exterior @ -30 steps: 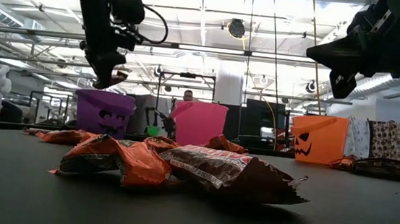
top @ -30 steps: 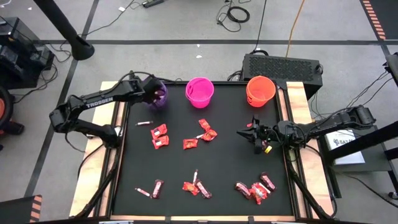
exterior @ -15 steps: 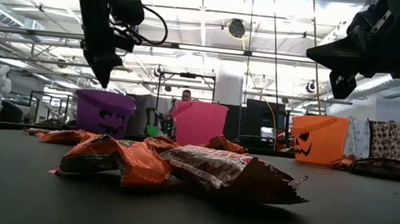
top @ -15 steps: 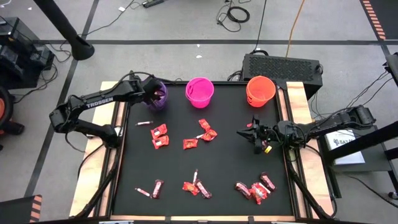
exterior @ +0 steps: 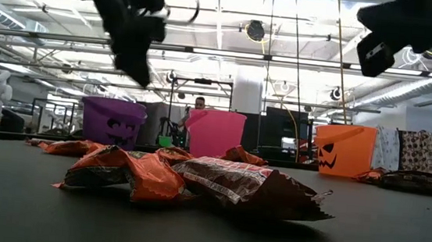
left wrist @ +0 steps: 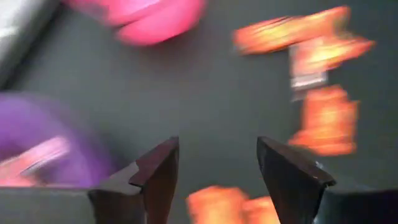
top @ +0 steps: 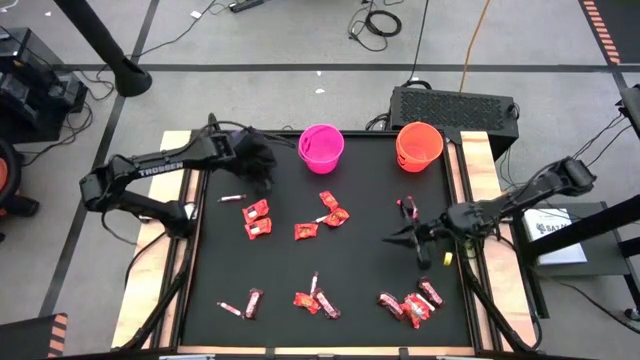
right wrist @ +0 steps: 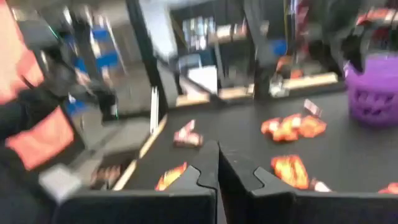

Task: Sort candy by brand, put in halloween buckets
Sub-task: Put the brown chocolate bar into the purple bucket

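Observation:
Wrapped candy lies in small groups on the black mat: red-orange pieces [top: 256, 220], more at the middle [top: 331, 210], maroon ones near the front right [top: 410, 305], and a thin stick [top: 230, 198]. The pink bucket [top: 321, 147] and orange bucket [top: 418, 145] stand at the far edge. The purple bucket [exterior: 112, 121] is covered in the high view by my left gripper [top: 266, 180], which hangs open and empty [left wrist: 217, 168] beside it. My right gripper [top: 390, 240] is shut and empty [right wrist: 217, 165], level above the mat's right side, pointing left.
Candies lie on the mat just beyond the right gripper. A black box [top: 455, 105] sits behind the orange bucket. Wooden side rails [top: 480, 170] border the mat. Bare mat [top: 360, 265] lies between the candy groups.
My left gripper has swung from above the purple bucket toward the table's right and near side, turning as it went; the pale piece seen at its tips a second ago is gone. My right gripper has moved toward the near edge and risen a little, still shut.

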